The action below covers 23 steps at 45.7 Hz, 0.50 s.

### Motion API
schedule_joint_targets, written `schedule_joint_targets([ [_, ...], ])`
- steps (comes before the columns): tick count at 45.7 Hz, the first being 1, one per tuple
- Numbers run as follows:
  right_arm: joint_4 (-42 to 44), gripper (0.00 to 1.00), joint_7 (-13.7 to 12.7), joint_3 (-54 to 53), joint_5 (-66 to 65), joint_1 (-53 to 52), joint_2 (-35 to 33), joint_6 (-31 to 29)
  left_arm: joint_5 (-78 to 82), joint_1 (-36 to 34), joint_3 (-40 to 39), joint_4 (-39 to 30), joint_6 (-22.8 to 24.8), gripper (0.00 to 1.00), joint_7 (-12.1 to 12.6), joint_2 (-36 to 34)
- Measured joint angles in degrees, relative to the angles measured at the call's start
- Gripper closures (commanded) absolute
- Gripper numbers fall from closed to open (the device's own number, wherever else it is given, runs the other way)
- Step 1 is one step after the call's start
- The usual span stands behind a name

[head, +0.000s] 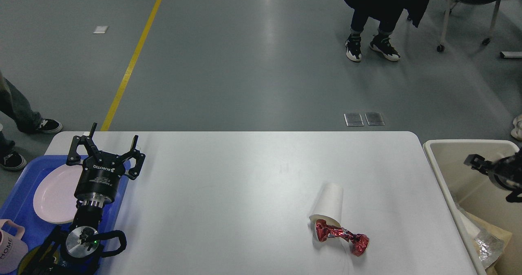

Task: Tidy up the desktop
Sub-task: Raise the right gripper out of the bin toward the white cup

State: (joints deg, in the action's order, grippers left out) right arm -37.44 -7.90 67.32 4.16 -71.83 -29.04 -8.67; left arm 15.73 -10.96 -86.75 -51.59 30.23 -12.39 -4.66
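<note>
The desktop point(244, 173) is a wide white tabletop with rounded corners. On its right half a white paper cup point(329, 203) lies on its side, mouth toward me. A crumpled red foil wrapper point(342, 236) lies in front of that mouth. My left gripper point(114, 138) hovers open and empty over the table's left end, by the tray's edge. At the frame's right edge my right gripper point(489, 171) hangs over the beige bin, blurred and partly cut off. Its fingers cannot be told apart.
A blue tray point(16, 201) at the left holds a pink plate point(53, 193) and a pink mug point(10, 246). The beige bin point(438, 152) stands against the table's right end with foil and paper scraps inside. People stand on the floor beyond the table.
</note>
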Motion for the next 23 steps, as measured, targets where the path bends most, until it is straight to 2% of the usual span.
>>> schedule_joint_targets([
  [5,-9.95,0.0,-0.01,5.25,0.0,-13.1,0.53,-5.14,0.0,-0.01,0.0,0.0,0.0,0.04,0.0,0.0],
  [11,-17.97,0.0,0.0,8.9,0.1,-26.37,4.11,-13.22,0.0,0.0,0.0,0.0,0.0,0.04,0.0,0.0],
  [23,-26.22,0.0,0.0,10.38,0.42,-47.9,14.82,-38.35,-0.05,0.06,0.0,0.0,0.0,0.04,0.0,0.0],
])
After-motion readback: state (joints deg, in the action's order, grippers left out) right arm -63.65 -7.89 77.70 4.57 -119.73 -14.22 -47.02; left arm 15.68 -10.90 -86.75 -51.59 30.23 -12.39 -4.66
